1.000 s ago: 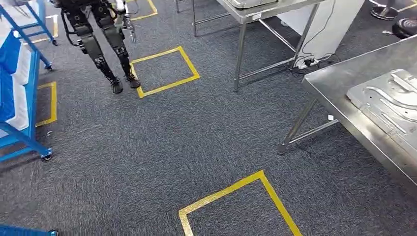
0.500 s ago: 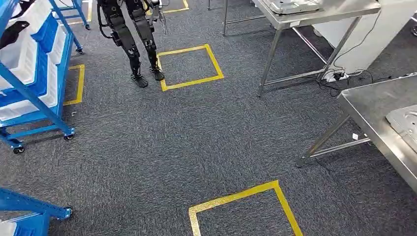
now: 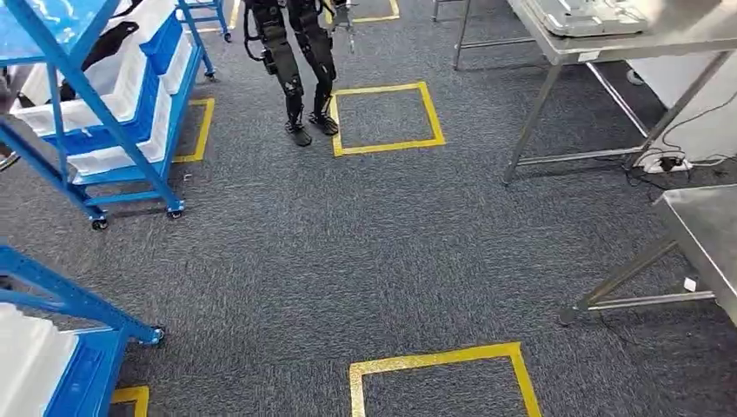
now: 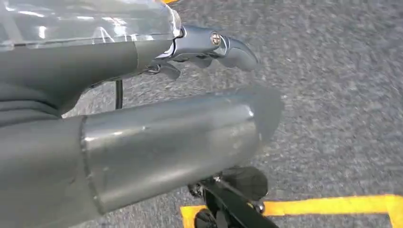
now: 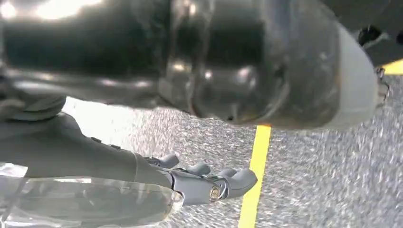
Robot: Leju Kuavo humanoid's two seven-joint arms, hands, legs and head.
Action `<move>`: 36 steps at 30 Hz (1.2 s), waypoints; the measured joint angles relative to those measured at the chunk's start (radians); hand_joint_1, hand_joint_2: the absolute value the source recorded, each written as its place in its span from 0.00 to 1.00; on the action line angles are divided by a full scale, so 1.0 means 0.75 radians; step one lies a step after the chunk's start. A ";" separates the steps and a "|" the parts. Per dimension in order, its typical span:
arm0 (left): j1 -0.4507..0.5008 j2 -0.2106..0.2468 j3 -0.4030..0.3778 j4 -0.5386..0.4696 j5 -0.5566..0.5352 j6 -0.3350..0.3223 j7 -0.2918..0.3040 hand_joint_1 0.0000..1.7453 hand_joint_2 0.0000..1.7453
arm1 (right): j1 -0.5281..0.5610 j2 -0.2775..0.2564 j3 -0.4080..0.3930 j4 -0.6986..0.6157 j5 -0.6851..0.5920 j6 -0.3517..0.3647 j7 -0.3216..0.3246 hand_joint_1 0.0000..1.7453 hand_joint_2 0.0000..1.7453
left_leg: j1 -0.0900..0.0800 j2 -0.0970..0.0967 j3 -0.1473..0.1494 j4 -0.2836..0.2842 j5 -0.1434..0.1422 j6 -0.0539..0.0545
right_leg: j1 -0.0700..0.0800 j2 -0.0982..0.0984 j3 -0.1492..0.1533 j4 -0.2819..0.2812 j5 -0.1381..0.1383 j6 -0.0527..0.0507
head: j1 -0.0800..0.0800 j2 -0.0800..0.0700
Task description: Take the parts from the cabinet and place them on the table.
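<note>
Both hands are hanging empty over the carpet, the left hand (image 4: 209, 47) and right hand (image 5: 209, 183) with fingers loosely extended, gripping nothing, since parts are presumably waiting in the blue cabinet (image 3: 104, 104), well apart from the table (image 3: 708, 230).

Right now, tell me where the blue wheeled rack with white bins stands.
In the head view the blue wheeled rack with white bins stands upper left on the grey carpet, beside a yellow taped floor square and another humanoid robot.

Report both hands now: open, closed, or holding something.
Left hand: holds nothing, fingers stretched out over the carpet; open.
Right hand: holds nothing, fingers stretched out and slightly apart; open.
</note>
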 joint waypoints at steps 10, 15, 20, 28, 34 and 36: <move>0.003 0.001 0.000 0.002 -0.003 0.001 0.005 0.00 0.00 | -0.014 0.007 0.002 -0.001 0.007 0.007 0.007 0.00 0.00 | -0.006 0.032 0.228 -0.442 0.174 0.066 | 0.001 -0.001 0.020 0.044 -0.064 0.062 | 0.002 0.000; -0.001 0.002 0.000 0.002 -0.002 0.001 0.006 0.00 0.00 | -0.009 0.009 0.002 0.003 0.007 0.008 0.007 0.00 0.00 | -0.014 -0.042 0.221 -0.437 0.180 0.078 | -0.002 0.067 -0.179 0.412 -0.188 0.058 | 0.002 0.000; -0.007 -0.004 0.000 0.009 -0.003 0.000 0.006 0.00 0.00 | -0.004 0.004 0.002 0.003 0.007 0.008 0.008 0.00 0.00 | -0.018 -0.125 0.217 -0.424 0.171 0.063 | 0.003 0.197 -0.019 0.001 0.023 0.025 | 0.002 0.000; -0.007 0.001 -0.001 0.013 -0.002 0.001 0.009 0.00 0.00 | -0.002 0.006 0.002 0.004 0.011 0.017 0.011 0.00 0.00 | -0.001 -0.012 0.047 -0.102 -0.004 0.009 | 0.005 0.048 0.014 -0.048 0.034 -0.008 | 0.001 0.000; -0.001 0.006 0.000 0.014 -0.001 0.001 0.011 0.00 0.00 | -0.005 0.006 0.002 0.004 0.011 0.019 0.011 0.00 0.00 | 0.022 0.094 0.205 -0.425 0.175 -0.016 | 0.000 -0.042 0.030 -0.024 0.002 0.027 | 0.001 0.000; -0.003 0.006 0.000 0.017 -0.001 0.001 0.012 0.00 0.00 | -0.007 0.005 0.002 0.004 0.011 0.017 0.012 0.00 0.00 | 0.008 0.064 0.207 -0.415 0.173 0.012 | 0.007 -0.055 0.032 -0.017 -0.008 0.046 | 0.001 0.000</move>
